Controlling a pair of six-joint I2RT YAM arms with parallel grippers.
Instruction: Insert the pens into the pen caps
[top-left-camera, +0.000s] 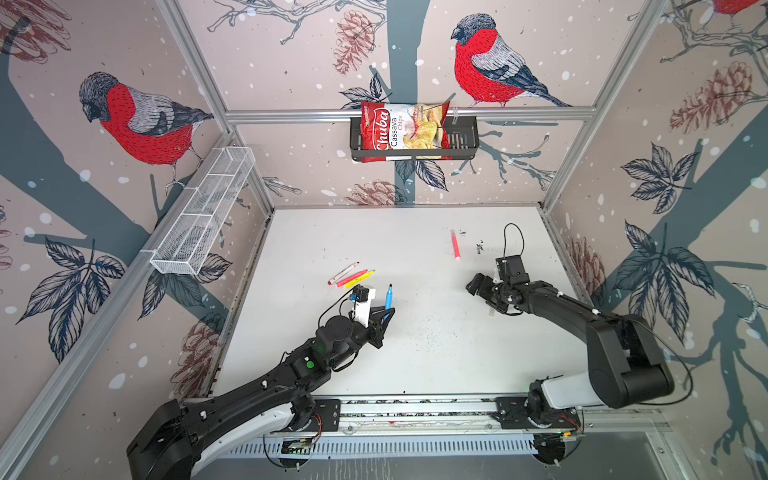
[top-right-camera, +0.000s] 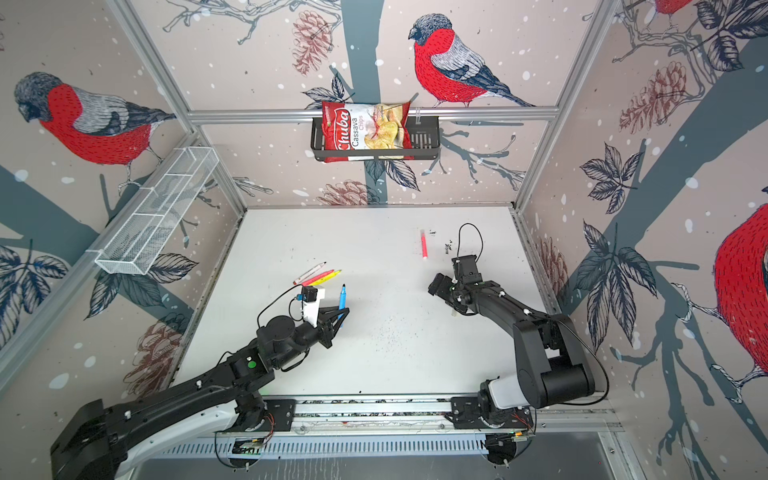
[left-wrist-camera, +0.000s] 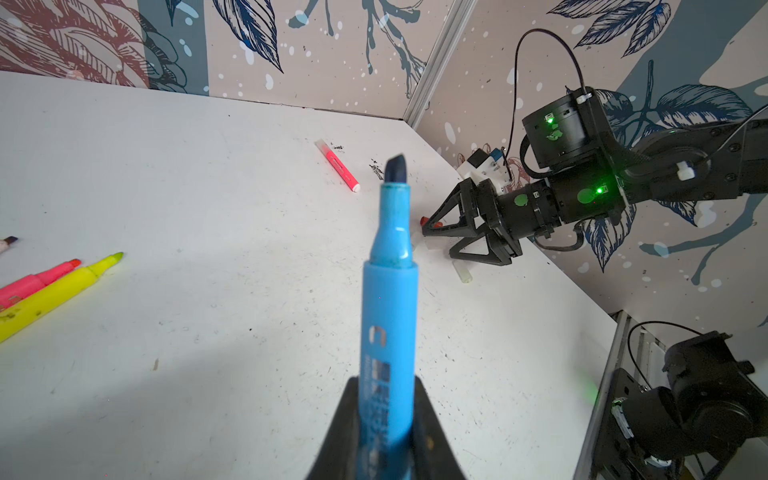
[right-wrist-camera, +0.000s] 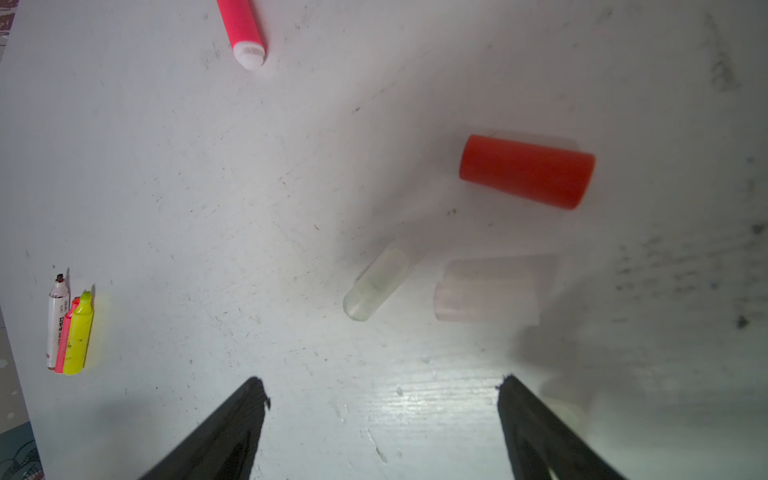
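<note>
Pens: slim blue plastic marker (top-left-camera: 390, 296) left of centre, pinched by its tail in the tightly closed left gripper (top-left-camera: 389, 312), long axis roughly upright, bare dark tip pointing up. Farther left, white-barrelled marker (top-left-camera: 343, 273), pink marker (top-left-camera: 352, 278) and yellow marker (top-left-camera: 360, 279) lying close side by side, tips slanting back and to the right. Second pink marker (top-left-camera: 455, 245), whitish at both ends, alone near the back right, lengthwise front to back. Right gripper (right-wrist-camera: 378, 390) spread wide over a solid red cap (right-wrist-camera: 528, 170), a slim translucent cap (right-wrist-camera: 376, 284) and a wider whitish cap (right-wrist-camera: 490, 291), all on their sides, near one another but apart. Black wire basket (top-left-camera: 461, 141) on the back rail holding a red-and-white chips bag (top-left-camera: 399, 129). White mesh trough (top-left-camera: 199, 216) on the left wall. Scuffed white tabletop (top-left-camera: 415, 353) flecked with dark specks; bullfinch-and-pinecone wallpaper (top-left-camera: 124, 116) all round.
</note>
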